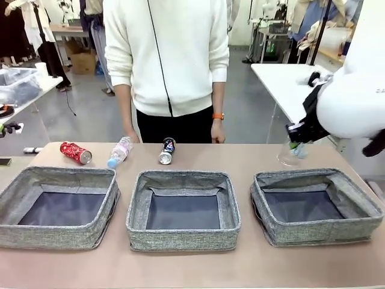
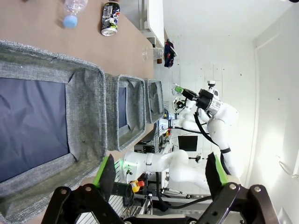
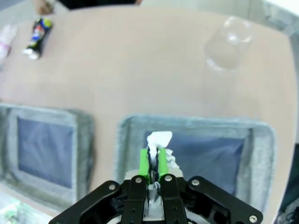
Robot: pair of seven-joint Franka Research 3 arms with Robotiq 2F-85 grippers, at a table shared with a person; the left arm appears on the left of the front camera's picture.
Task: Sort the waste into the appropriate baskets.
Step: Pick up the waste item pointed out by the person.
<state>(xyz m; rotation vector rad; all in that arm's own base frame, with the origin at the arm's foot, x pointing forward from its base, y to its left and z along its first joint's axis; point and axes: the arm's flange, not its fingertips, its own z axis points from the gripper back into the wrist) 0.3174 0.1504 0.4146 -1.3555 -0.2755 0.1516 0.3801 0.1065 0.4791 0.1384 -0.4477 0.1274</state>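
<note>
My right gripper (image 3: 153, 157) is shut on a crumpled white plastic bag (image 3: 160, 138) and hangs above the right basket (image 3: 261, 140). In the front view this gripper (image 1: 295, 143) sits over the far edge of the right basket (image 1: 361, 211), next to a clear plastic cup (image 1: 291, 155). A dented red can (image 1: 76, 152), a blue-capped bottle (image 1: 119, 152) and a dark can (image 1: 166, 150) lie behind the left basket (image 1: 18, 192) and the middle basket (image 1: 180, 177). My left gripper (image 2: 161, 172) is open and holds nothing, off to the side of the left basket (image 2: 88, 107).
A person in a white sweater stands at the far edge, one hand (image 1: 218, 131) hanging close to the dark can. The clear cup (image 3: 228, 41) stands on the bare table beyond the right basket. Other tables and clutter lie farther back.
</note>
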